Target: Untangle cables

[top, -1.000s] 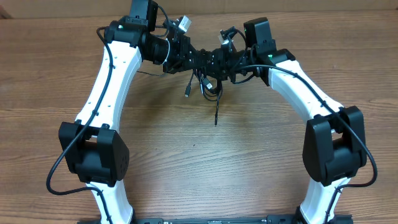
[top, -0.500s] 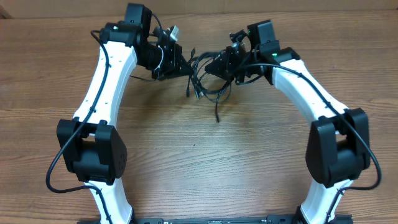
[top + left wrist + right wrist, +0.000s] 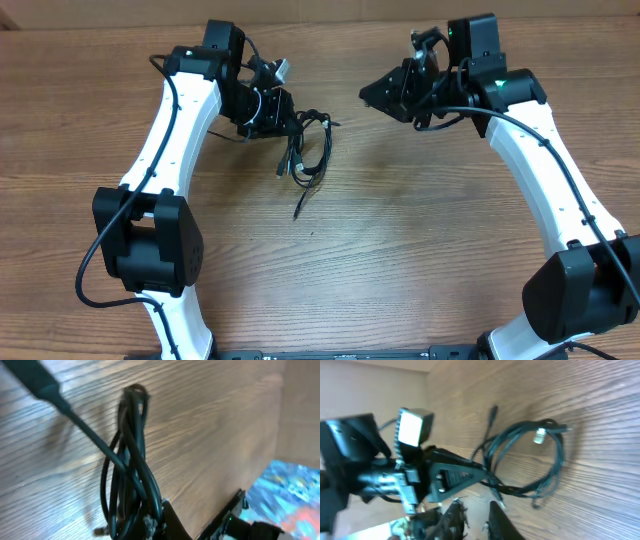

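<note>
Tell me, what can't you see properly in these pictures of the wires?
How many cables there are: overhead they are too small and bunched; the left wrist view is blurred.
Where the left hand grips them: cut off by the left wrist view's bottom edge.
Whether the right hand is open: its fingers are blurred and cut off at the right wrist view's bottom edge.

Overhead looks down at a slant; wrist views close, oblique; all share cables [image 3: 296,165].
</note>
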